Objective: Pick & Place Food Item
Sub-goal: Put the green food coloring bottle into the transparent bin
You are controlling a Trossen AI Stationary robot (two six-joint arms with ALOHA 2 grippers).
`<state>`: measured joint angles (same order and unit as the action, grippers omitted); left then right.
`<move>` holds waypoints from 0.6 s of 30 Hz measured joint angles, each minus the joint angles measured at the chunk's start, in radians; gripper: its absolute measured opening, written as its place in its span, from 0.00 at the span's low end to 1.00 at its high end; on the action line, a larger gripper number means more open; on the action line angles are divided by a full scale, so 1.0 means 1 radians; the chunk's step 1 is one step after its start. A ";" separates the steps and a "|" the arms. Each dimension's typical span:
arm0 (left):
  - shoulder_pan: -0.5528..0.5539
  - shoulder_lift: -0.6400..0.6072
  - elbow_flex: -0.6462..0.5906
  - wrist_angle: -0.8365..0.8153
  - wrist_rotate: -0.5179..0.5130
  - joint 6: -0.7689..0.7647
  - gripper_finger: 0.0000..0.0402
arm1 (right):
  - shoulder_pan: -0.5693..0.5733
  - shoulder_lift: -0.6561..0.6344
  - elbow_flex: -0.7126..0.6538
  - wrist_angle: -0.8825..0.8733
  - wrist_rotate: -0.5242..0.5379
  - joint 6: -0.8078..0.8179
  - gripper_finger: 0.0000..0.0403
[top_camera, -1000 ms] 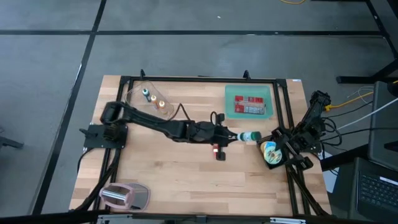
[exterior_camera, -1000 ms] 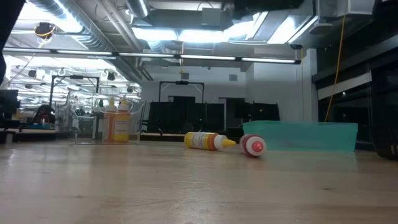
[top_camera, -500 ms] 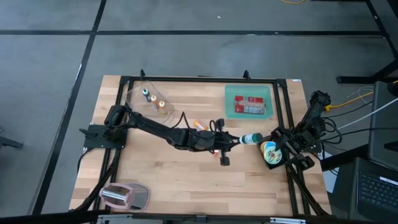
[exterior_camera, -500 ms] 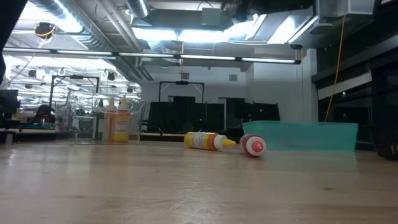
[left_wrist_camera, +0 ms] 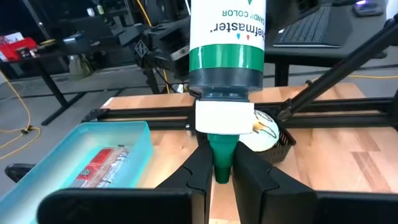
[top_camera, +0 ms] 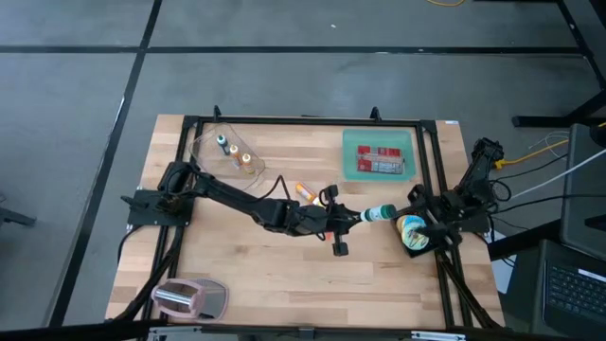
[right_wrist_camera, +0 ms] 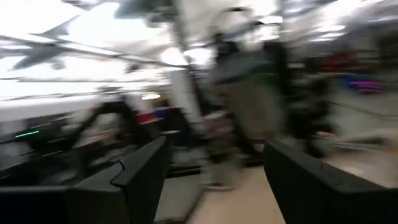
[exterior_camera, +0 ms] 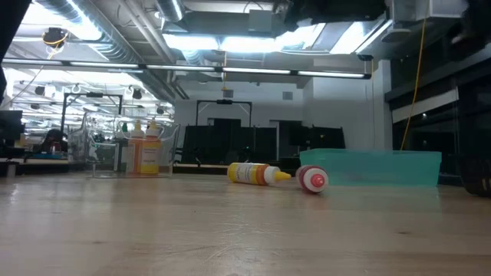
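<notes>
A white squeeze bottle with a green band and green nozzle [top_camera: 382, 213] hangs over the middle right of the table, with my left gripper [top_camera: 358, 217] shut on it. It fills the upper middle of the left wrist view [left_wrist_camera: 227, 37]. Folded up at the table's right edge, my right gripper [right_wrist_camera: 214, 171] is open and holds nothing. A yellow bottle [exterior_camera: 257, 174] and a red-capped bottle [exterior_camera: 313, 179] lie on their sides on the table. The teal tray [top_camera: 352, 142] with red packets sits at the far right. My left gripper pinches the bottle's green nozzle tip [left_wrist_camera: 222, 163] between its two fingers. The fingers come about level from the table's left and run along the bottle. The bottle's body reaches out beyond them toward the right edge, lifted clear of the table.
A clear container [top_camera: 204, 142] with small bottles stands at the far left. A white round object [top_camera: 412, 232] sits beside my right arm. A pink and grey item [top_camera: 189, 298] lies at the near left corner. A black frame [top_camera: 303, 119] borders the table.
My left arm has swung a little toward the table's near edge and uncovered the yellow bottle behind it. The held bottle has shifted slightly nearer and stays clear of the table. My right wrist has turned and moved a little.
</notes>
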<state>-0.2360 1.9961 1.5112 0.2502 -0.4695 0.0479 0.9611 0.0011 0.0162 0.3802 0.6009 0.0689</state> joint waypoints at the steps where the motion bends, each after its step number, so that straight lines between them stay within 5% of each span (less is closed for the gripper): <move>1: 0.000 0.000 0.000 -0.001 0.006 -0.001 0.08 | 0.000 0.000 0.000 -0.001 0.062 -0.001 0.64; 7: 0.000 0.000 0.000 0.066 0.110 -0.004 0.08 | -0.010 0.007 0.000 -0.006 0.217 -0.055 0.64; 18: 0.030 0.005 0.001 0.081 0.152 -0.011 0.08 | -0.115 0.040 0.000 0.030 0.131 -0.134 0.64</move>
<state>-0.2065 2.0015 1.5120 0.3308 -0.3176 0.0371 0.8462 0.0409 0.0162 0.4102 0.7320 -0.0655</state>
